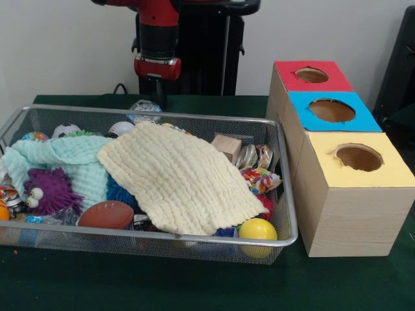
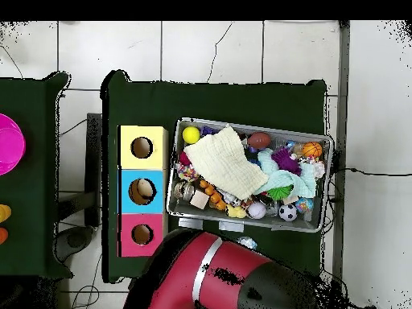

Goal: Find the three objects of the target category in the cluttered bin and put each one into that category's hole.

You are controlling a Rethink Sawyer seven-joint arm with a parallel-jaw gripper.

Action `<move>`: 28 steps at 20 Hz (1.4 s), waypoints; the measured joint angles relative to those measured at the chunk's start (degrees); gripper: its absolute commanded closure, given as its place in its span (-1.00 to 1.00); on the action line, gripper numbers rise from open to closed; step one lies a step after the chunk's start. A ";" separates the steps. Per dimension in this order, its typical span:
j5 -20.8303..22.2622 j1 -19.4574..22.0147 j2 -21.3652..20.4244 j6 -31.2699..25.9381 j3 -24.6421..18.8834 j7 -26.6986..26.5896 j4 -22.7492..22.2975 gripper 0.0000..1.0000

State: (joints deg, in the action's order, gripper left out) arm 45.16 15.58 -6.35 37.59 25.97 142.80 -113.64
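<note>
A wire mesh bin [image 1: 288, 194] holds a heap of toys under a cream cloth [image 1: 178, 178] and a mint cloth [image 1: 68, 159]. A purple spiky toy [image 1: 48, 191], a brown football [image 1: 107, 214], a yellow ball [image 1: 257, 230], a wooden block [image 1: 227, 146] and bright wrappers [image 1: 259, 178] show around the cloths. From above I see the bin [image 2: 171, 181], a soccer ball [image 2: 287, 212] and a basketball [image 2: 312, 150]. My gripper [image 1: 157, 97] hangs just behind the bin's far rim, next to a clear crinkled thing [image 1: 144, 107]. The arm [image 2: 217, 278] hides it from above.
Three wooden boxes stand in a row beside the bin, each with a round hole on top: red [image 1: 312, 75], blue [image 1: 332, 110] and yellow [image 1: 358, 157]. In the overhead view, something pale lies inside the blue box's hole [image 2: 142, 191]. A pink disc [image 2: 8, 145] rests on a separate table.
</note>
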 measured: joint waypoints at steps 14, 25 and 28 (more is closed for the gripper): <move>6.45 0.01 -3.22 -9.40 -2.86 0.00 1.01 -1.00; 7.07 1.84 -9.23 -24.09 -7.46 0.00 0.97 -1.00; 7.07 2.01 -10.26 -25.52 -7.94 0.00 0.96 -1.00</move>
State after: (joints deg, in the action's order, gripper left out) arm 52.23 17.60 -16.61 12.07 18.03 142.80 -112.68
